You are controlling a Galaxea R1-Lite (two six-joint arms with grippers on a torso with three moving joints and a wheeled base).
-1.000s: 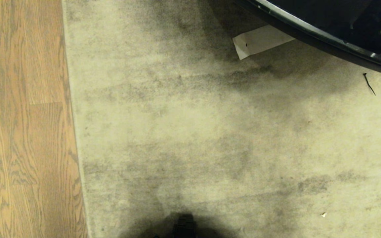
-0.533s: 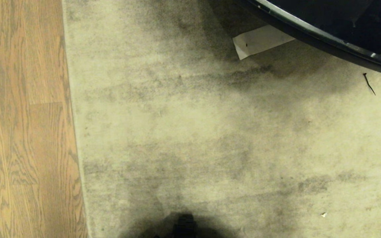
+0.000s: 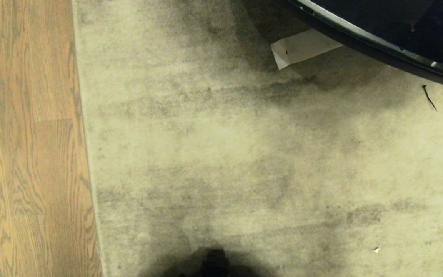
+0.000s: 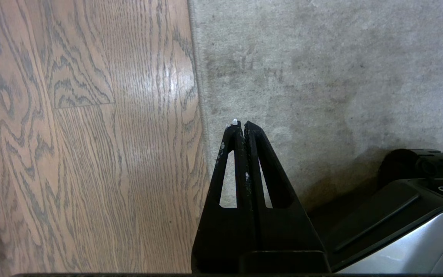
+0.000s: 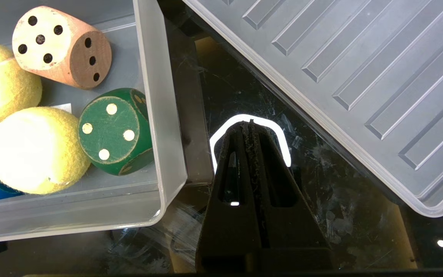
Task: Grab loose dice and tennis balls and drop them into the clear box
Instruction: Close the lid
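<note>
1. Dice: the cream die [image 5: 62, 46] and green die [image 5: 115, 130] already lie inside the clear box [image 5: 160, 115], beside two tennis balls [image 5: 33, 150].
2. Right gripper [image 5: 250, 125], fingers together and empty, hovers just outside the clear box.
3. Left gripper [image 4: 240, 125], fingers together, hangs over the carpet edge [image 4: 198, 96].
4. No loose pieces visible; probably nearly finished.

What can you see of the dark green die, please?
The dark green die is a rounded-corner cube, seemingly painted wood with worn edges. Its visible face shows four pale yellow pips. It lies tilted inside the clear box near one corner, touching a tennis ball beside it, close to the wall.
</note>
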